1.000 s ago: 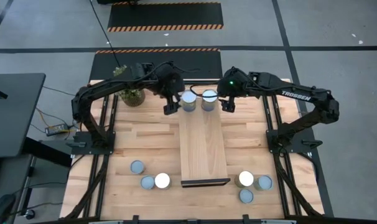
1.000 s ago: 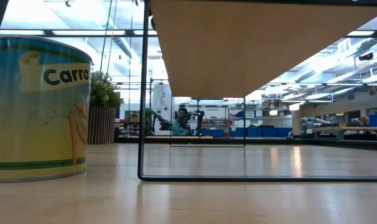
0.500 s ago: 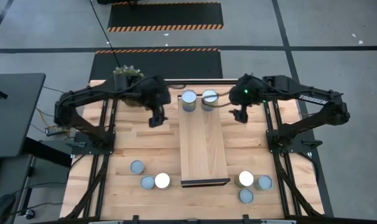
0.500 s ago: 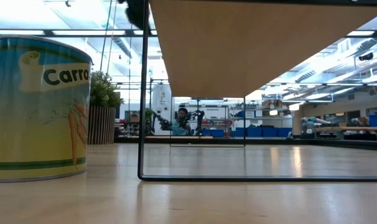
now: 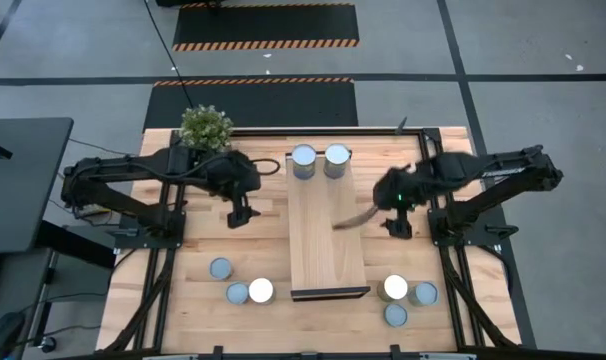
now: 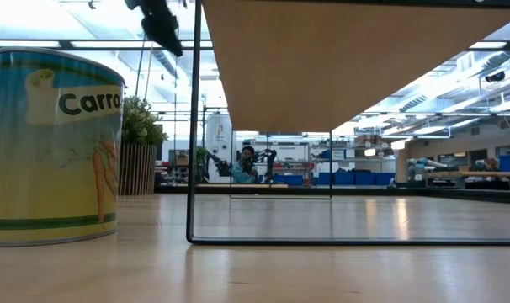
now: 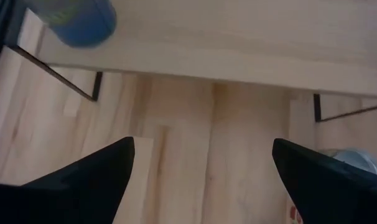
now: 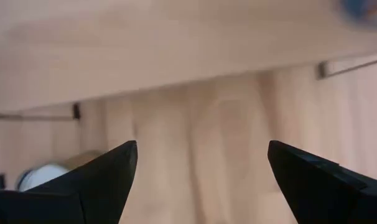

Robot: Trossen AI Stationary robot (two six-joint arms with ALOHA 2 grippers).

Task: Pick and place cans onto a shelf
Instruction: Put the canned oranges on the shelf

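The shelf (image 5: 328,235) is a long pale board running down the middle of the table. Two cans (image 5: 304,161) (image 5: 337,160) stand on its far end. Three cans (image 5: 238,293) stand on the tabletop near the front left and three more (image 5: 395,287) near the front right. My left gripper (image 5: 238,215) hangs open above the tabletop just left of the shelf, and in its wrist view (image 7: 204,180) nothing lies between its fingers. My right gripper (image 5: 398,225) hangs open just right of the shelf, likewise empty (image 8: 201,180). The low view shows one labelled can (image 6: 53,147) close up.
A potted green plant (image 5: 206,127) stands at the table's far left corner. The shelf rests on thin dark metal legs (image 6: 192,168), with open space under the board. Bare planks lie between each gripper and the can clusters near the front.
Both grippers have drawn back from the two cans on the shelf's far end. The left has gone toward the near and left edges, the right toward the near and right edges and has tipped further down. Both stay open. The cans have kept still.
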